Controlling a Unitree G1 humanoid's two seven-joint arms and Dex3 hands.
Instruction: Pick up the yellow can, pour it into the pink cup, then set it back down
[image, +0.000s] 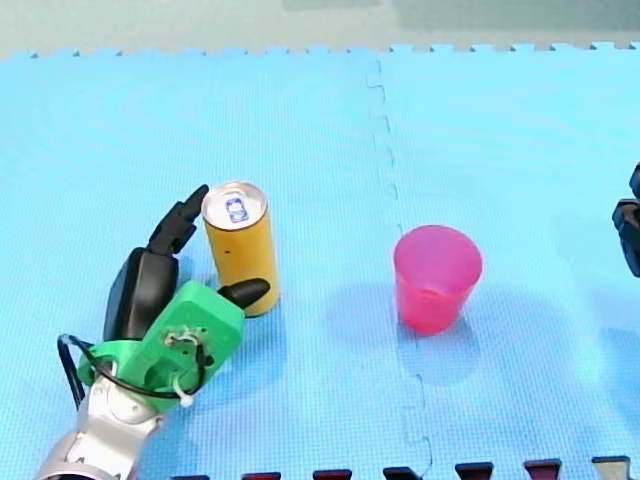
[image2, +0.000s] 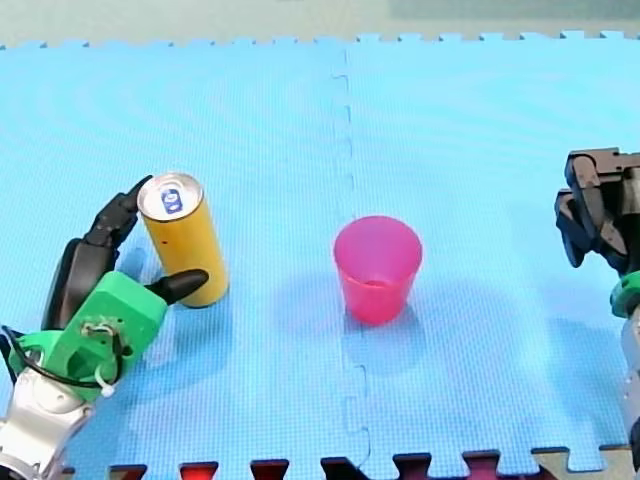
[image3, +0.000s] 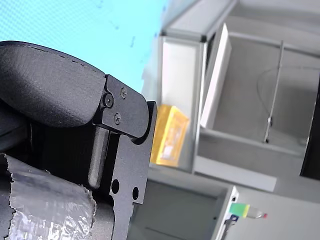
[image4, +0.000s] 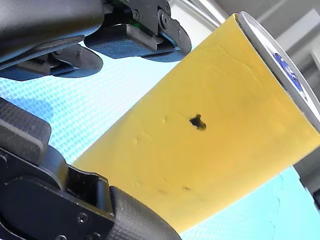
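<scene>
The yellow can (image: 240, 250) stands upright on the blue foam mat (image: 320, 130), left of centre. My left hand (image: 228, 242) reaches in from the lower left and brackets the can. Its fingers (image: 175, 225) are behind the can's upper left side, and its thumb (image: 248, 292) is against the front near the base. In the second wrist view the can (image4: 210, 145) lies between the black fingers (image4: 135, 30), with a strip of mat showing between them. The pink cup (image2: 377, 268) stands upright to the can's right. My right hand (image2: 592, 208) hangs at the mat's right edge, holding nothing.
A seam (image: 385, 130) in the mat runs from back to front between can and cup. Coloured tile edges (image2: 300, 468) line the front border. The first wrist view looks past the mat to grey shelving (image3: 240, 125) and a yellow box (image3: 170, 135).
</scene>
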